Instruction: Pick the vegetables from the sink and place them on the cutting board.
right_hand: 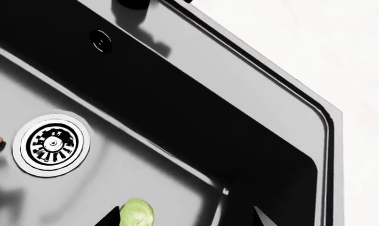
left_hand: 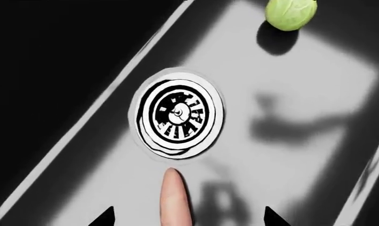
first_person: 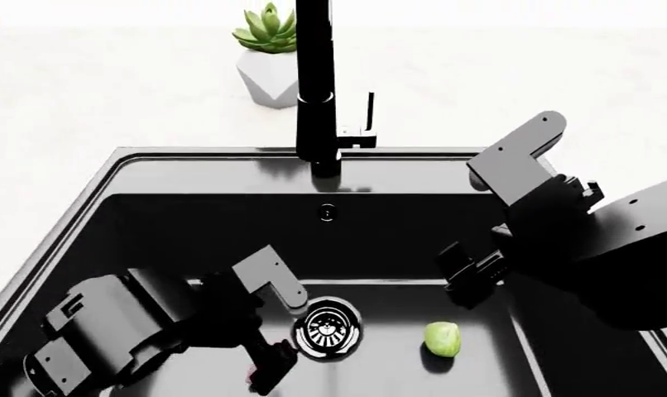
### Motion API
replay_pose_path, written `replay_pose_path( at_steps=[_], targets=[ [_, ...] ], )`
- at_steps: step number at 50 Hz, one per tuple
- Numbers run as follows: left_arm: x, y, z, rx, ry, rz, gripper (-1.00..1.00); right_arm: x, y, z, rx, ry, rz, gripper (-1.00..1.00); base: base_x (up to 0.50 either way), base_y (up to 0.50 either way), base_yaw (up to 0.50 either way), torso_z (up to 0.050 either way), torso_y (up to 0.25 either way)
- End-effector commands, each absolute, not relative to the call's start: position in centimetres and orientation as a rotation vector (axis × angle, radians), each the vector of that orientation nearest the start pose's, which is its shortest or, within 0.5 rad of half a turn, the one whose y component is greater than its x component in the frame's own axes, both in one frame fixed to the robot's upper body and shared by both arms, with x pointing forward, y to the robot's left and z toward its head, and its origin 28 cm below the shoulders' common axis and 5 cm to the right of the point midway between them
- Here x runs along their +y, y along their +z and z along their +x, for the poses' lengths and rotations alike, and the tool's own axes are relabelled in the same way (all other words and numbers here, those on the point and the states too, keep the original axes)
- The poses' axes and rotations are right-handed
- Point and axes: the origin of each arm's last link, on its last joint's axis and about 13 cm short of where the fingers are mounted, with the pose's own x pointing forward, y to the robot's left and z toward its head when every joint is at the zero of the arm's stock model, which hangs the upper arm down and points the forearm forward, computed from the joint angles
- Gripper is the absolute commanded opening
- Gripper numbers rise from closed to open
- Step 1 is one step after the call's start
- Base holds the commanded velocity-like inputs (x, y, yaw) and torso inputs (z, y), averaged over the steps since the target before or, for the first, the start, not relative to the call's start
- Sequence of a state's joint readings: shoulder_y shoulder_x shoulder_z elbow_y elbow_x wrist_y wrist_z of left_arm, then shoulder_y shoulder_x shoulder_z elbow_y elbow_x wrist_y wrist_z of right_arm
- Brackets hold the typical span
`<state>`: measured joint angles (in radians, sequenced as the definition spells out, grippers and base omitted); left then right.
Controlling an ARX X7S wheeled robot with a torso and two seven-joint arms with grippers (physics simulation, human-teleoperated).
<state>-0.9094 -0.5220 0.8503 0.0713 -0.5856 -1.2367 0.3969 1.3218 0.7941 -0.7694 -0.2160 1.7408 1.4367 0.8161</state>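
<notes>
While both arms hang above the sink (first_person: 124,178), the left gripper (left_hand: 188,217) sits right over the pinkish tuber (left_hand: 175,197), its spread fingertips flanking it without touching; the tuber's long axis runs straight ahead toward the drain (left_hand: 177,113). Just ahead of the right gripper (right_hand: 186,219), also spread, lies the green sprout (right_hand: 137,214), off-centre toward one fingertip. No cutting board shows

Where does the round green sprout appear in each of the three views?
Left wrist: sprout at the top edge, partly cut off.
Head: sprout on the sink floor, right of the drain.
Right wrist: sprout at the bottom edge.
Shared landmark: the drain.
</notes>
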Motion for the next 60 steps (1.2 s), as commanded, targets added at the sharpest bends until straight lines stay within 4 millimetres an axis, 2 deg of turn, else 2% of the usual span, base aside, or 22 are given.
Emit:
replay_pose_path(
  at_steps=[1, 11, 15, 23, 29, 53, 58, 59, 60],
  targets=[
    [23.1, 11.7, 30.4, 0.871, -0.808, 0.516, 1.0, -14.7, 26.2, 25.0, 0.605, 0.284, -0.515, 1.0, 0.0, 0.0, 0.0, 0.0, 0.0],
    [23.4, 10.6, 30.6, 0.898, -0.794, 0.524, 1.0, -14.7, 26.0, 25.2, 0.607, 0.282, -0.511, 1.0, 0.0, 0.0, 0.0, 0.0, 0.0],
    [23.3, 10.0, 31.3, 0.902, -0.789, 0.507, 1.0, -14.6, 25.9, 25.3, 0.608, 0.286, -0.51, 1.0, 0.0, 0.0, 0.0, 0.0, 0.0],
    [23.1, 7.1, 32.6, 0.98, -0.796, 0.534, 1.0, -14.4, 25.1, 25.7, 0.618, 0.297, -0.506, 1.0, 0.0, 0.0, 0.0, 0.0, 0.0],
    [23.0, 5.9, 33.4, 1.024, -0.806, 0.557, 1.0, -14.4, 24.0, 26.4, 0.628, 0.313, -0.491, 1.0, 0.0, 0.0, 0.0, 0.0, 0.0],
    [22.6, 2.3, 34.3, 1.09, -0.836, 0.561, 1.0, -14.7, 22.9, 26.9, 0.641, 0.303, -0.476, 1.0, 0.0, 0.0, 0.0, 0.0, 0.0],
    [22.5, 1.0, 33.8, 1.112, -0.872, 0.587, 1.0, -14.8, 22.7, 27.0, 0.645, 0.304, -0.473, 1.0, 0.0, 0.0, 0.0, 0.0, 0.0],
    [22.5, 0.8, 33.7, 1.114, -0.878, 0.595, -1.0, -14.8, 22.6, 27.0, 0.647, 0.304, -0.473, 1.0, 0.0, 0.0, 0.0, 0.0, 0.0],
    [22.5, 0.6, 33.6, 1.11, -0.891, 0.601, -1.0, -14.8, 22.5, 27.0, 0.648, 0.304, -0.473, 1.0, 0.0, 0.0, 0.0, 0.0, 0.0]
  ],
)
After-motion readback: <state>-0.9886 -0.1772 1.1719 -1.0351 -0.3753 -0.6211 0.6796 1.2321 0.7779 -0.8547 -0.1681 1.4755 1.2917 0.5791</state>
